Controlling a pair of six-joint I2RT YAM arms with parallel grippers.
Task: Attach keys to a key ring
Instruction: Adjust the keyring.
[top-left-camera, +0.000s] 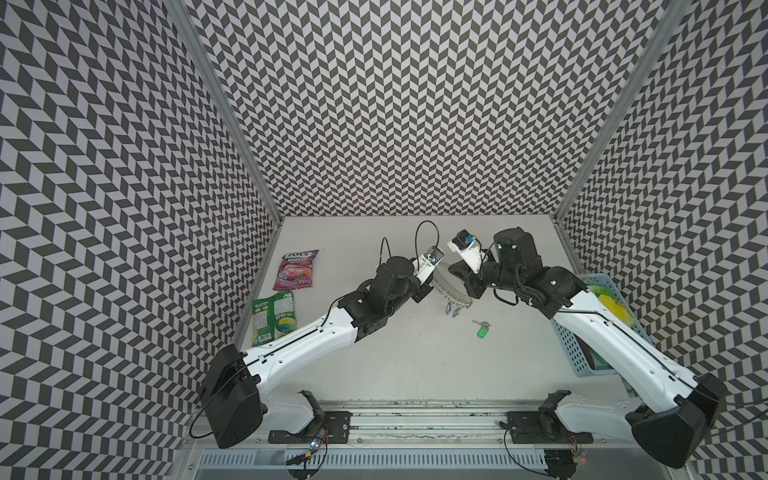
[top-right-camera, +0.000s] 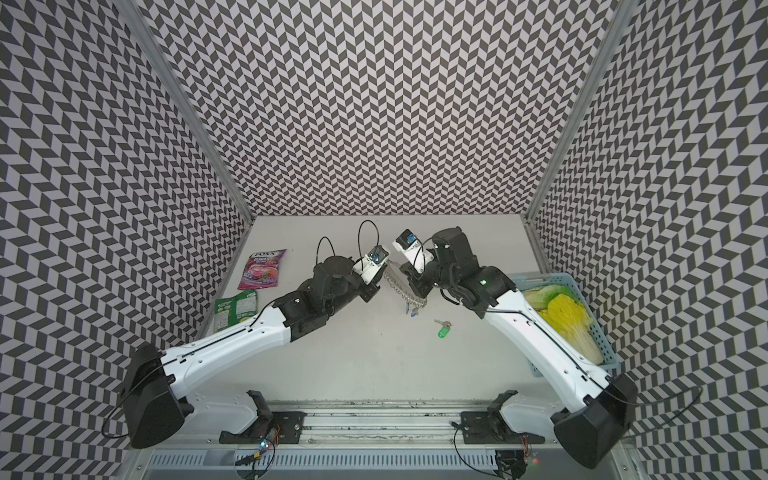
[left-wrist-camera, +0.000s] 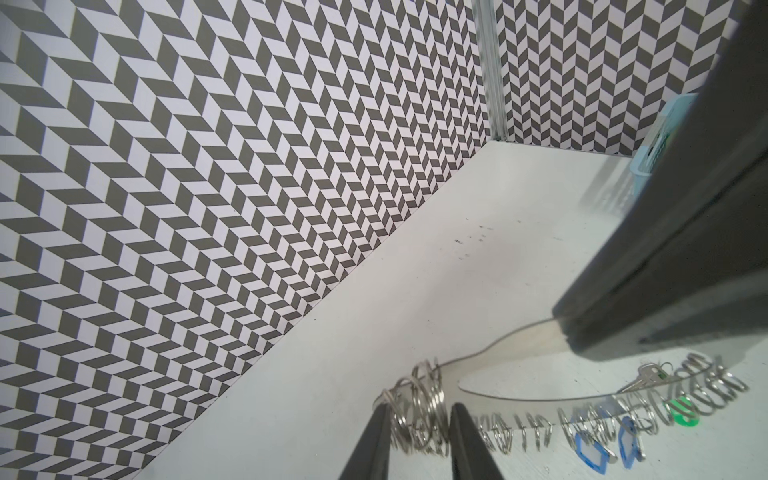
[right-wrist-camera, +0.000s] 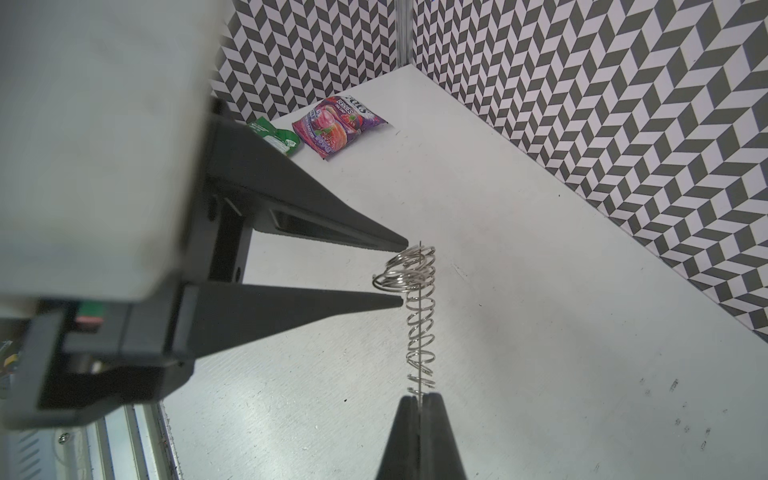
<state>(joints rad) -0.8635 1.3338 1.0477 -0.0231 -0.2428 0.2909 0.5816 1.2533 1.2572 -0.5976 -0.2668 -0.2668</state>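
while the right gripper (right-wrist-camera: 419, 401) is clamped tight on an edge of the key ring (right-wrist-camera: 420, 332), the gray crescent plate is held between the two arms, edge-on to the right wrist camera. left gripper (left-wrist-camera: 419, 409): jaws stand apart, one finger on each side of a cluster of wire rings at the end of the fringe. the fingertips (right-wrist-camera: 390, 239) sit just beside those rings, and it cannot be told whether they press on them. nothing is clenched in this hand. two blue-tagged keys (left-wrist-camera: 594, 453) are hooked on rings further along the fringe, away from the left fingers and nearer the right gripper. the green-tagged key (top-left-camera: 482, 330) lies flat on the table (top-left-camera: 415, 353), unattached, apart from both grippers, on the robot-base side of the right gripper and just beyond the blue tags.
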